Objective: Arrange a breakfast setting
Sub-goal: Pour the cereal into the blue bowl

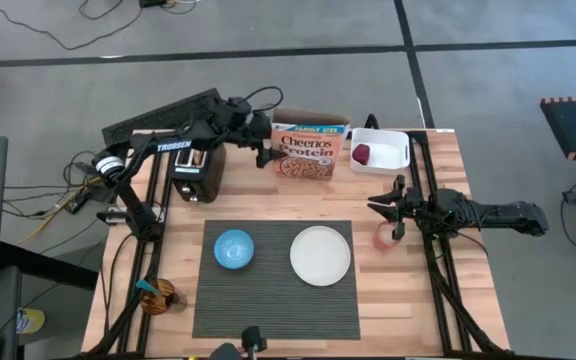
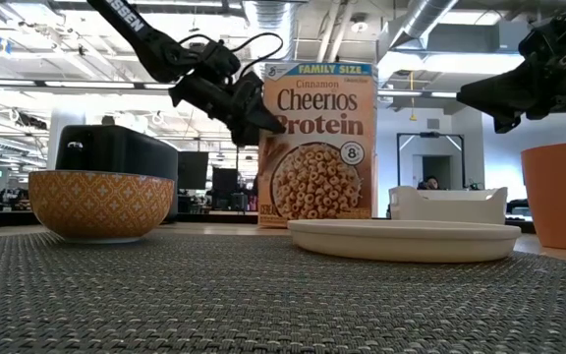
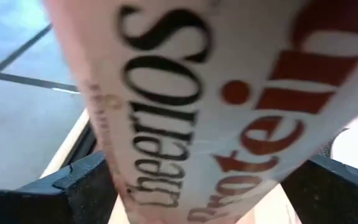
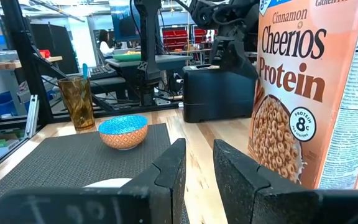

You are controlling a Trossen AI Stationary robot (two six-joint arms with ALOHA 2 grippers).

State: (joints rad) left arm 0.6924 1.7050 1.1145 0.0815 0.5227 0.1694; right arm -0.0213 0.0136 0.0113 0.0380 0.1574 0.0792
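**The box could tip over**

The left gripper (image 1: 267,143) is at the back edge of the table, with its jaws on both sides of the box (image 1: 311,153), and they are only starting to close on it. The box is tall and thin, so I think a push or a loose hold could knock it over. It could bump the toaster (image 1: 196,172) beside it or fall on the bowl (image 1: 234,248). The bowl and the plate (image 1: 320,253) sit on the mat (image 1: 268,295) near the front edge. The fruit (image 1: 361,153) is not set out yet and lies in the tub (image 1: 393,150) at the back right corner. The right gripper (image 1: 393,210) waits by the right edge with its jaws a little apart and holding nothing. It could hit the cup (image 1: 383,236) just beside it.
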